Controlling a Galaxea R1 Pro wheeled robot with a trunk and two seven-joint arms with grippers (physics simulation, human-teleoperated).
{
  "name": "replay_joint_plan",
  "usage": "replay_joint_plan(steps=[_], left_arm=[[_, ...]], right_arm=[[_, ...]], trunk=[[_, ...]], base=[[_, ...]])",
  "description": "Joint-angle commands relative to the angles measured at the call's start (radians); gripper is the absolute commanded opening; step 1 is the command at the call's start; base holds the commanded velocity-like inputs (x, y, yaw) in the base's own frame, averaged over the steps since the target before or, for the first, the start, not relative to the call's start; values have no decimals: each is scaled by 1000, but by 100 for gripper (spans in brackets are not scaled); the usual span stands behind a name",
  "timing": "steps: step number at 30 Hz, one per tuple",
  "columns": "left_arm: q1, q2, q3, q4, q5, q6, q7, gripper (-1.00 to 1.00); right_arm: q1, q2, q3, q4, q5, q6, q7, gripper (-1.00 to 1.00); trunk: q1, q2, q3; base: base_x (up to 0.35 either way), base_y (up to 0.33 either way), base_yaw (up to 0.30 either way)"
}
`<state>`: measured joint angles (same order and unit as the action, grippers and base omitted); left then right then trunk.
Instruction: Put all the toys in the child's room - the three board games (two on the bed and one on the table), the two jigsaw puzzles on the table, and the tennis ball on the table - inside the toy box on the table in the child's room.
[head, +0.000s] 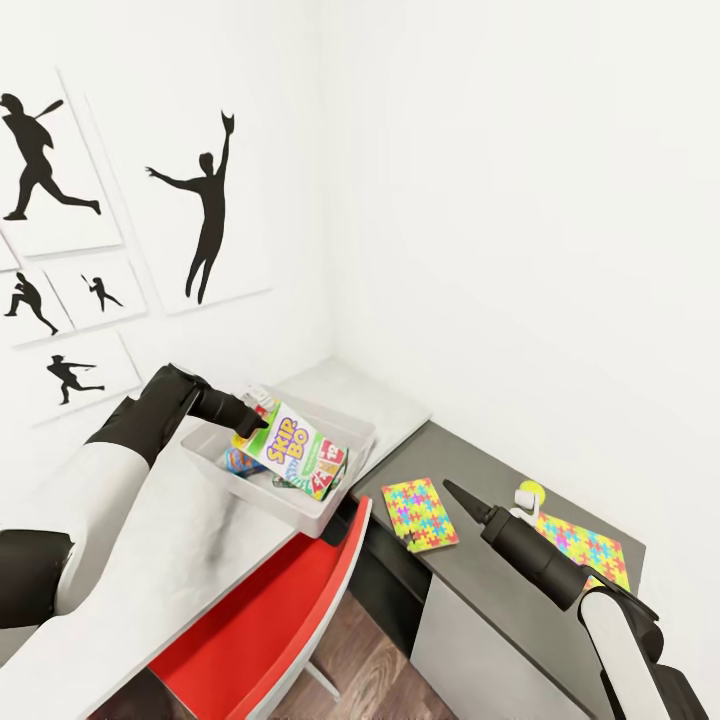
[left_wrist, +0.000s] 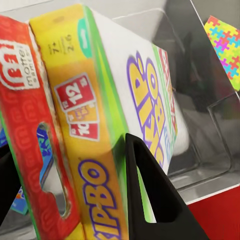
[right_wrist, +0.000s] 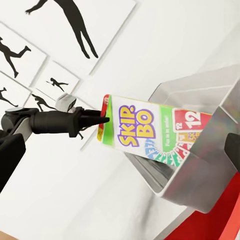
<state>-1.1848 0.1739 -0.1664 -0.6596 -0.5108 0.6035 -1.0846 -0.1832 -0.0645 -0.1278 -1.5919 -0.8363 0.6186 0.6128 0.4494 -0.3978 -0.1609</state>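
nearest us, our right gripper (head: 452, 489) hangs over the dark desk (head: 480, 570) with its fingers drawn to a point and nothing between them, idle, we judge, so the left arm can work alone. just past it lie the two jigsaw puzzles, one (head: 420, 514) near the desk's front edge and the other (head: 581, 548) partly behind our right arm, with a small pale yellow-green round thing (head: 530, 494) beside it that is probably the tennis ball; all three are outside the bin. further on, past the red chair (head: 270, 620), our left gripper (head: 252, 418) is clamped on the top edge of a skip-bo board game (head: 296, 452), holding it tilted over the toy box (head: 345, 478) on the white table (head: 200, 560), its lower end inside the walls, presumably so it slides in flat. other colourful items (head: 238, 460) seem to lie in the box. beyond hang the black silhouette pictures (head: 205, 210).
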Motion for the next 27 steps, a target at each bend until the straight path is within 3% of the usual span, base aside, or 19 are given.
replay_joint_plan(steps=[1,19,20,27], left_arm=[[-1,0,-2,-2,-3,7,-5,-100],[-1,-1,-2,-2,-3,7,-5,-100],[0,-1,-2,-2,-3,7,-5,100],[0,-1,-2,-2,-3,7,-5,100]], right_arm=[[-1,0,-1,0,-6,7,0,100],[-1,0,-1,0,-6,7,2,100],[-1,0,-1,0,-6,7,2,100],[-1,0,-1,0,-6,7,2,100]], trunk=[[1,-2,-2],[1,-2,-3],[1,-2,-3],[1,-2,-3]], base=[[0,0,0],[0,0,0],[0,0,0],[0,0,0]])
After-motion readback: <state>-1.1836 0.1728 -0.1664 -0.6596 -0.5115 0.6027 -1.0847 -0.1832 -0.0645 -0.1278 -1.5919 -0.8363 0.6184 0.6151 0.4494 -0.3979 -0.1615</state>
